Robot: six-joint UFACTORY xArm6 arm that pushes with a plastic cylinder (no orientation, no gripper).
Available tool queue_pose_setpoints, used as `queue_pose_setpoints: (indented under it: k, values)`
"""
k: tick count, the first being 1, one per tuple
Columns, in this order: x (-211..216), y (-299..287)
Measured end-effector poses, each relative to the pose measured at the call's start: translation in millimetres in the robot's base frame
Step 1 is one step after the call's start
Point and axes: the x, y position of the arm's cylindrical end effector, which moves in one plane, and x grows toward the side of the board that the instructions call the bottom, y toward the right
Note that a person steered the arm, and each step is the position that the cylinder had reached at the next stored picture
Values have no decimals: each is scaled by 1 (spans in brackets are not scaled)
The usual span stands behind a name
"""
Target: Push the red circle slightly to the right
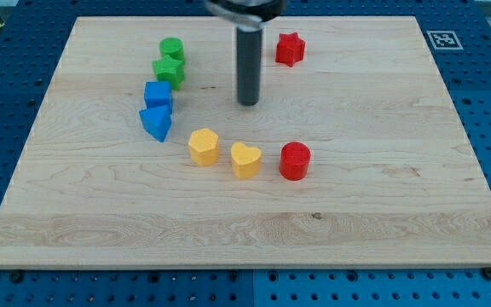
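Note:
The red circle [295, 160] is a short red cylinder, right of the board's middle. My tip [248, 102] stands up and to the left of it, well apart, touching no block. A yellow heart [245, 159] lies just left of the red circle, with a small gap between them. A yellow hexagon-like block [204, 146] lies further left.
A red star [289, 49] lies near the view's top. A green cylinder [172, 49] and a green star-like block [169, 70] sit at the upper left. A blue block [158, 94] and a blue triangle [156, 123] lie below them. The wooden board [399, 213] rests on a blue perforated table.

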Motion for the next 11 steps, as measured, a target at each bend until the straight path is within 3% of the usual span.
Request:
queue_pose_setpoints:
  k: [2, 4, 6, 7, 8, 11]
  values:
    - [50, -15]
    - [59, -9]
    - [60, 93]
    - [82, 174]
    - [115, 200]
    - [141, 81]
